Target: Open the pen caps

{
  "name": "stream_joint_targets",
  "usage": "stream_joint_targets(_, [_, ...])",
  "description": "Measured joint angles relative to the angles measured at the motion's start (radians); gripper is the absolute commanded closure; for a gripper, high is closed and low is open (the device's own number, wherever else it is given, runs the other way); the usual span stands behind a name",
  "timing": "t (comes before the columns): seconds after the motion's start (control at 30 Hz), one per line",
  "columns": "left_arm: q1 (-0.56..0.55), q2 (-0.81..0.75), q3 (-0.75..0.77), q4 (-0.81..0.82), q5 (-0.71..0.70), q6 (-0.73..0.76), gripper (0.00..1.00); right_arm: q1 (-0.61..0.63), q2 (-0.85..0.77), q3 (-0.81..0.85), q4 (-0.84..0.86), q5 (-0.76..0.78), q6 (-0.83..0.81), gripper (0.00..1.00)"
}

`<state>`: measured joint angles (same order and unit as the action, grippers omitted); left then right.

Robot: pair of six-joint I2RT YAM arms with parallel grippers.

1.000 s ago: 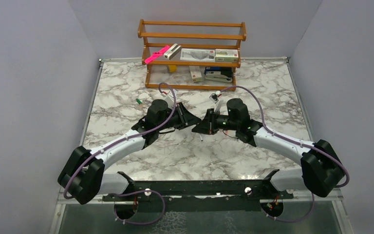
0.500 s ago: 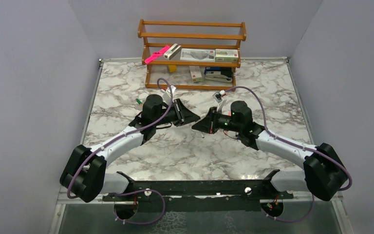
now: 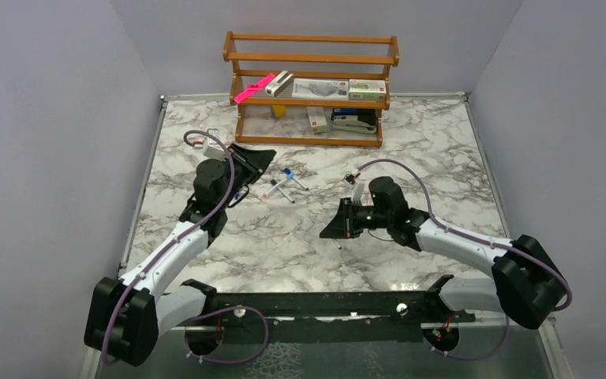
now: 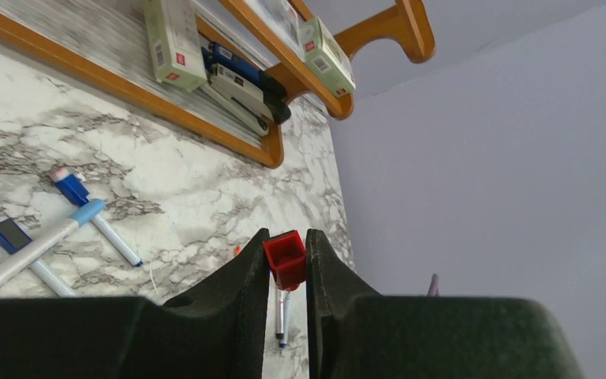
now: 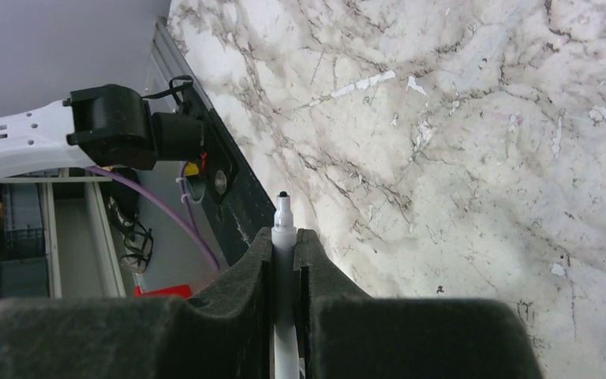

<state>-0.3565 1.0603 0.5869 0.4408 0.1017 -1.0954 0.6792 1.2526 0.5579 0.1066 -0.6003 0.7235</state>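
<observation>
Between the fingers of the left tool [image 4: 286, 245] sat a red pen cap [image 4: 286, 262], pinched by its sides with its open mouth pointing away from the wrist. The jaws stood nearly together, parted only by the cap itself. The right tool [image 5: 284, 234] was pressed together on a white pen [image 5: 283, 215]. Its barrel ran back between the fingers, and its bare nib poked out just past their tips, above the marble table [image 5: 458, 158] and touching nothing.

The top view showed the two tools well apart, with cap and pen separated. This pen's uncapping therefore looked done, and the step in hand was most likely putting both pieces down. That would call for each tool to lower toward the table and spread its fingers. The release would need care, since so small a cap could roll off or cling to a finger.

Ahead of the left tool, off to the left in its own camera, lay other pens [image 4: 75, 192] crossing one another on the table. At least two wore blue caps, so one of them would probably be the next target.
</observation>
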Motion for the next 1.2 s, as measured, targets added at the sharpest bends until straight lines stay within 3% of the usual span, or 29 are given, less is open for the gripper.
stream_joint_targets(0.2, [0.037, 0.026, 0.082, -0.151, -0.016, 0.076, 1.00, 0.001, 0.006, 0.064, -0.145, 0.089, -0.043, 0.99])
stream_joint_targets(0.37, [0.064, 0.062, 0.225, -0.346, 0.001, 0.211, 1.00, -0.011, 0.064, 0.187, -0.291, 0.314, -0.105, 0.99])
stream_joint_targets(0.63, [0.091, 0.042, 0.241, -0.556, 0.027, 0.346, 1.00, -0.097, 0.204, 0.269, -0.416, 0.643, -0.159, 0.99])
stream_joint_targets(0.9, [0.102, 0.023, 0.231, -0.608, 0.051, 0.381, 1.00, -0.224, 0.307, 0.308, -0.442, 0.792, -0.209, 0.97])
stream_joint_targets(1.2, [0.109, 0.023, 0.199, -0.616, 0.066, 0.394, 1.00, -0.245, 0.375, 0.325, -0.443, 0.843, -0.239, 0.82])
